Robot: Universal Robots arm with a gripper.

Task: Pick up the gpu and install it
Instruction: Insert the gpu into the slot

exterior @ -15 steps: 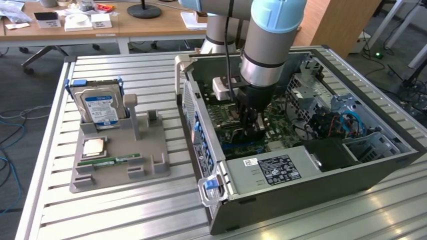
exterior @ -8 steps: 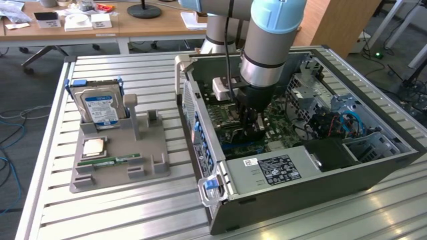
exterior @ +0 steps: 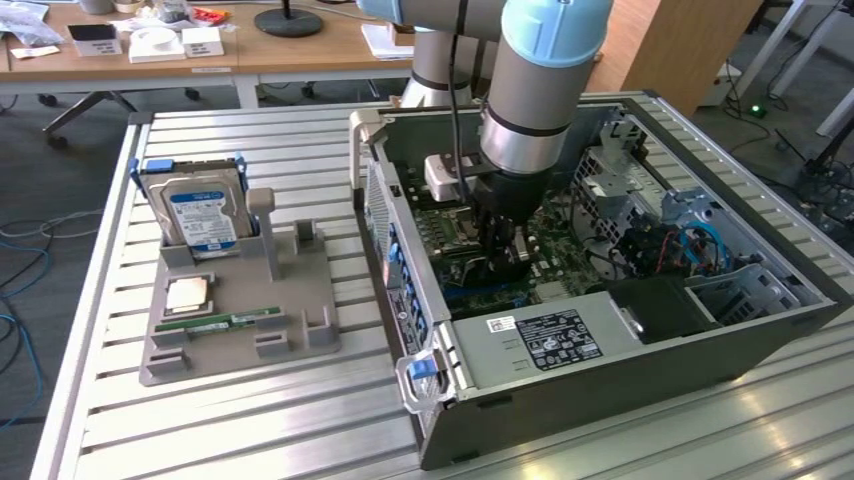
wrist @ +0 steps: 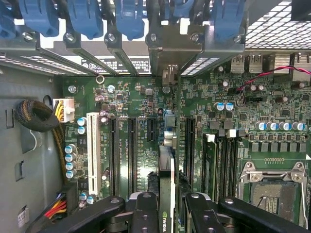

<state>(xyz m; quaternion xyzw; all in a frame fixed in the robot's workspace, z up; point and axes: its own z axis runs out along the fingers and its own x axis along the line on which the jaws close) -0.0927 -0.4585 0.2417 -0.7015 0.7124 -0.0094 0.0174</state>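
— Clamped in the end effector (wrist: 167, 206)?
— Yes: gpu (wrist: 166, 179), thin dark card seen edge-on, pale bracket (wrist: 170, 77) at far end, standing upright over the motherboard (wrist: 136, 97) slots.

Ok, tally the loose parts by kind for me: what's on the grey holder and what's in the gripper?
Hard drive: 1, on the holder
Processor chip: 1, on the holder
Memory stick: 1, on the holder
gpu: 1, in the gripper
Total: 4

Tool (wrist: 167, 213) clamps gpu (wrist: 166, 170) edge-on above green motherboard (wrist: 218, 121) slots
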